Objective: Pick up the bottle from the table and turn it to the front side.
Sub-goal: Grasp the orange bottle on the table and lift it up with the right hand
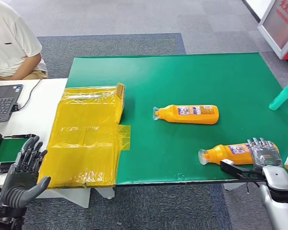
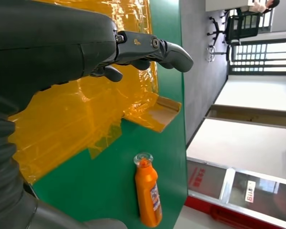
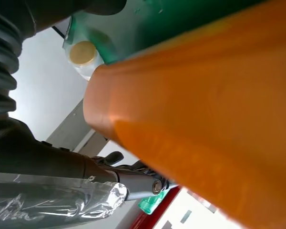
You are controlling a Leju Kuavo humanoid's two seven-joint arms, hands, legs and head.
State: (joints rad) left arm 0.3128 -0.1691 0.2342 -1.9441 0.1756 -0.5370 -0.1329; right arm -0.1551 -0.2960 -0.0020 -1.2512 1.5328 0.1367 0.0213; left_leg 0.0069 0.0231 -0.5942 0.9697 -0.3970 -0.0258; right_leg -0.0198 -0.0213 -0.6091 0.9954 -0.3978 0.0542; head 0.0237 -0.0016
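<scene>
Right hand closing on the near orange bottle at the table's front edge

The near bottle [image 1: 231, 153] lies on its side at five o'clock on the green table [image 1: 215, 76], cap toward nine; the right hand [image 1: 262, 152] wraps its base, apparently gripping, so lifting and rolling it label-forward comes next. A second orange bottle [image 1: 187, 114] lies toward the middle. The left hand [image 1: 23, 175] hangs spread, holding nothing, at seven o'clock by the yellow sheet [image 1: 86, 136].
</scene>
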